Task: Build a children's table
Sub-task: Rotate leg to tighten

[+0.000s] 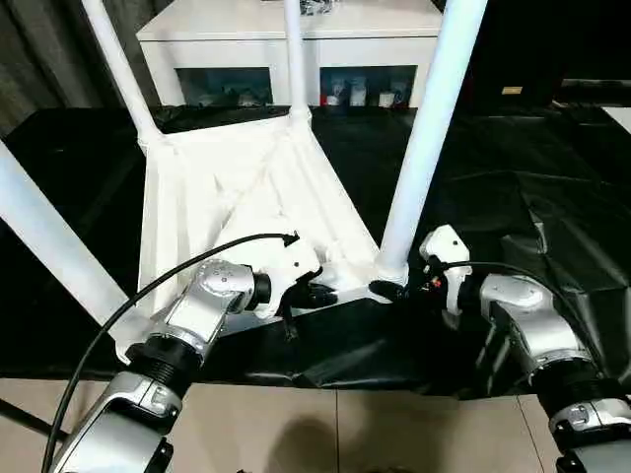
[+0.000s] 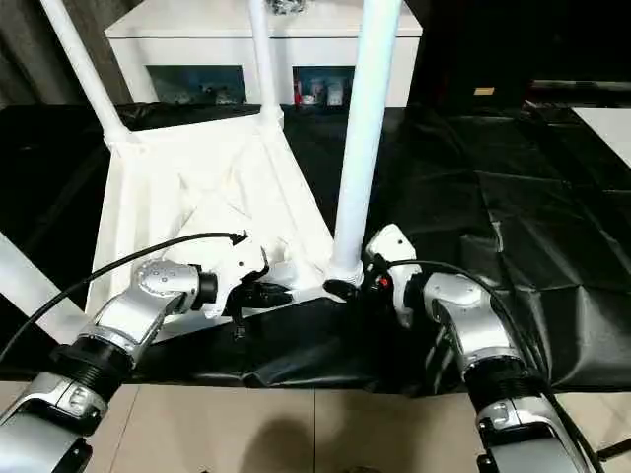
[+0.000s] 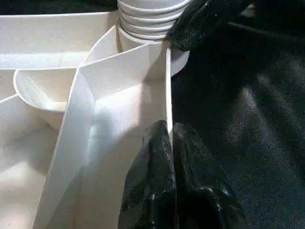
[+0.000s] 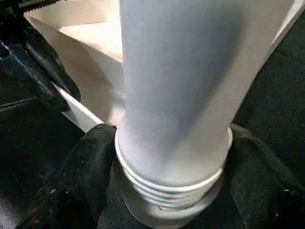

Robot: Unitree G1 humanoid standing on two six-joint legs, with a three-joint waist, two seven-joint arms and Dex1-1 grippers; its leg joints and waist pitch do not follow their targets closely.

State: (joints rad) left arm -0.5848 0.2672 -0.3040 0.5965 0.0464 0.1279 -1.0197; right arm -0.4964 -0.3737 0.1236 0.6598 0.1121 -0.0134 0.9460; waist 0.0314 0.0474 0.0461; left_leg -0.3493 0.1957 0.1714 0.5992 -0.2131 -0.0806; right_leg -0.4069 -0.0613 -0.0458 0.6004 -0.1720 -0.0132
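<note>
Upturned tabletop (image 1: pixel 212 192) on a black sheet (image 1: pixel 552 207), four legs up, both grippers at its near edge.

The tabletop lies ribbed side up, its far edge near a white cabinet (image 1: pixel 286 34); open black sheet spreads wide to the right. The right gripper (image 1: pixel 386 290) has its fingers closed around the threaded base of the near right leg (image 1: pixel 429 128), at its corner socket. The left gripper (image 1: pixel 317 294) pinches the thin near rim just beside that socket.
</note>
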